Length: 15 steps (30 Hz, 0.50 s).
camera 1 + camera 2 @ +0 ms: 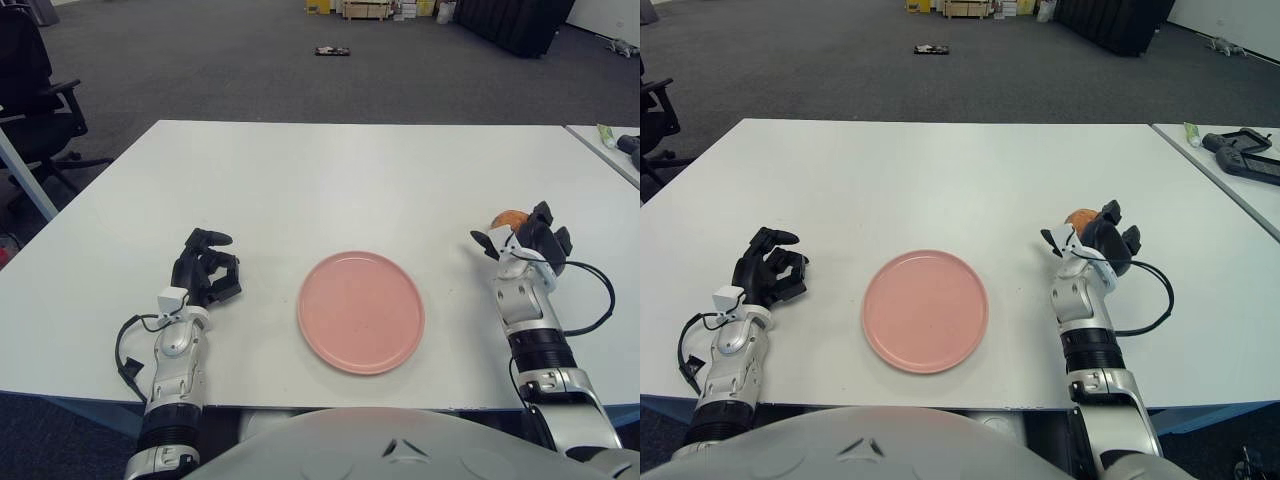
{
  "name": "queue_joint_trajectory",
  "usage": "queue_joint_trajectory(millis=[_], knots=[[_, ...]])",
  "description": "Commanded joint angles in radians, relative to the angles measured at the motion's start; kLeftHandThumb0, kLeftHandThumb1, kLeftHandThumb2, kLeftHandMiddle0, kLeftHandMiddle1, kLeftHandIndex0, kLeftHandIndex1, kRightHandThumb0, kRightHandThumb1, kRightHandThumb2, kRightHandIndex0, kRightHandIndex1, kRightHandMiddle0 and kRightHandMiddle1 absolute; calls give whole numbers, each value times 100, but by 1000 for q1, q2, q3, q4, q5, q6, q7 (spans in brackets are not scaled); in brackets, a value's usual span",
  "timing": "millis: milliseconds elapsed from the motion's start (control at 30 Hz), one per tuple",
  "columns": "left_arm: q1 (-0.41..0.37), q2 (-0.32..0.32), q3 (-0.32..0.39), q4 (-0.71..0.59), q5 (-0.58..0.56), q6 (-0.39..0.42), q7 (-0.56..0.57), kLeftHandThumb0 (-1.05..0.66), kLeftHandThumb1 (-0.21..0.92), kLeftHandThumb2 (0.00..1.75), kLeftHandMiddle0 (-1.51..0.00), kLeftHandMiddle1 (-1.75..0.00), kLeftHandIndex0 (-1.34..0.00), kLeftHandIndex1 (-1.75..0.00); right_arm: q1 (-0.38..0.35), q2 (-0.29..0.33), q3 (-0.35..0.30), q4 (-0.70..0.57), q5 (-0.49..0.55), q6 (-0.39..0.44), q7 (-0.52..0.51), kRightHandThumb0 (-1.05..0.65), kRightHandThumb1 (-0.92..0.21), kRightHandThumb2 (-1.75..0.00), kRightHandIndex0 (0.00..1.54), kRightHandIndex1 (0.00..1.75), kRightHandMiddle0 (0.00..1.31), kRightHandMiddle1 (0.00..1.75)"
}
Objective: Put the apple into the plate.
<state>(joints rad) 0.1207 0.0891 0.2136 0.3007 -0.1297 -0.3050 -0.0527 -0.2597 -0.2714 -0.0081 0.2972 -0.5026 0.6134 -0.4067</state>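
A round pink plate point(360, 312) lies on the white table point(330, 180), near its front edge and in the middle. The orange-red apple point(509, 216) sits to the right of the plate and is mostly hidden behind my right hand point(515, 240). That hand is raised right in front of the apple, thumb spread to the left and fingers to the right, with only the apple's top showing between them. I cannot tell whether the fingers touch the apple. My left hand point(205, 268) shows left of the plate with loosely curled fingers and holds nothing.
A second table at the far right carries a green tube point(606, 135) and a black device point(1245, 150). An office chair point(30, 90) stands off the table's left side. The table's front edge runs well below both wrists.
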Motion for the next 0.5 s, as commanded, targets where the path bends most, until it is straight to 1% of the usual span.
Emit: queue_joint_trajectory(millis=[0, 233, 467], knots=[[10, -12, -2, 24, 2, 15, 7, -1, 38, 126, -48, -175, -44, -173, -66, -28, 1, 54, -6, -14, 1, -101, -73, -32, 0, 0, 0, 0], [13, -16, 0, 22, -3, 15, 8, -1, 37, 126, -49, -175, -44, -172, -135, -40, 0, 162, 4, -44, -18, -98, -73, -31, 0, 0, 0, 0], [16, -21, 1, 19, -4, 17, 14, -1, 35, 129, -51, -175, -44, -173, -239, -50, -6, 350, 28, -99, -44, -96, -73, -31, 0, 0, 0, 0]])
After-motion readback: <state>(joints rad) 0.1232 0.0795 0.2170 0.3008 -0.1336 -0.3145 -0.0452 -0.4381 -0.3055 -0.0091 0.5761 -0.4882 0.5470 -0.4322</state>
